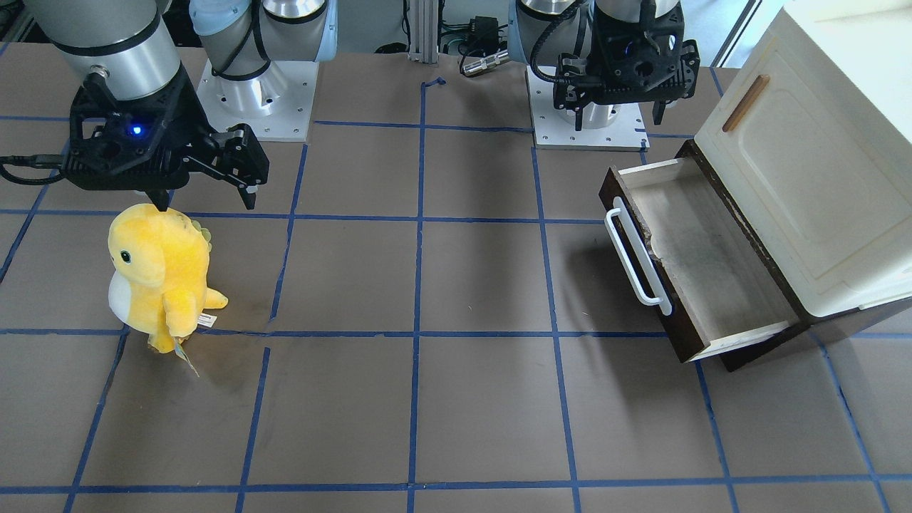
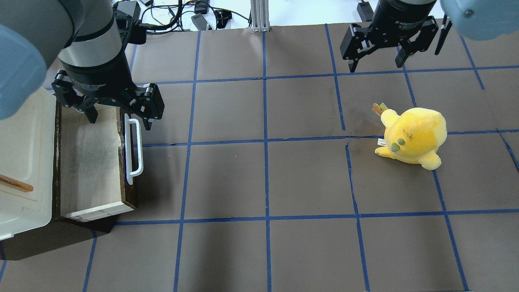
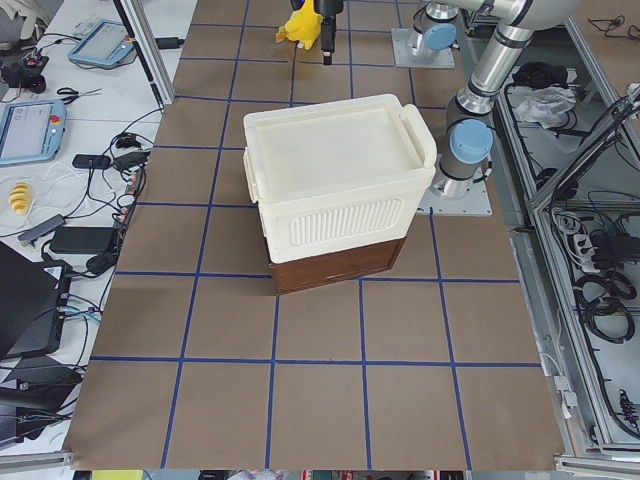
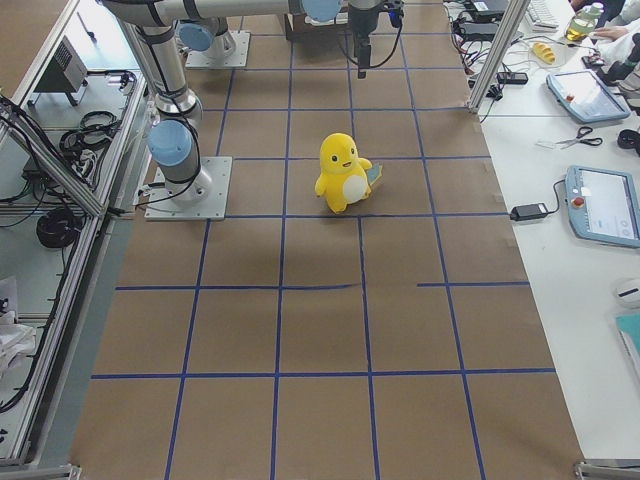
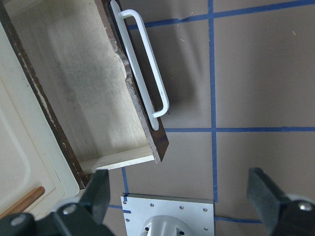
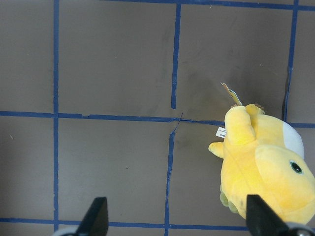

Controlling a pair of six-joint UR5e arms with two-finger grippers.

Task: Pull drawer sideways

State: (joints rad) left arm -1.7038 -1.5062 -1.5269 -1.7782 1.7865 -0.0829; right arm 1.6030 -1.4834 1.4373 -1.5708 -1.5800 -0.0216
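Observation:
The dark brown drawer [image 1: 705, 278] stands pulled out from under the cream cabinet, its pale wood inside bare. Its long white bar handle [image 1: 634, 256] faces the table's middle. It also shows in the overhead view [image 2: 87, 162] and the left wrist view [image 5: 83, 88], handle [image 5: 147, 73] included. My left gripper [image 2: 120, 122] is open and empty, raised over the drawer's end nearest the robot, touching nothing. It shows in the front view [image 1: 618, 121] near its base plate. My right gripper [image 2: 376, 67] is open and empty, far from the drawer.
A cream cabinet [image 1: 798, 178] with a small wooden handle [image 1: 745, 104] sits above the drawer at the table's left end [image 3: 340, 180]. A yellow plush toy [image 1: 160, 271] stands on the right side, just beyond my right gripper [image 1: 206, 201]. Blue tape lines grid the brown table.

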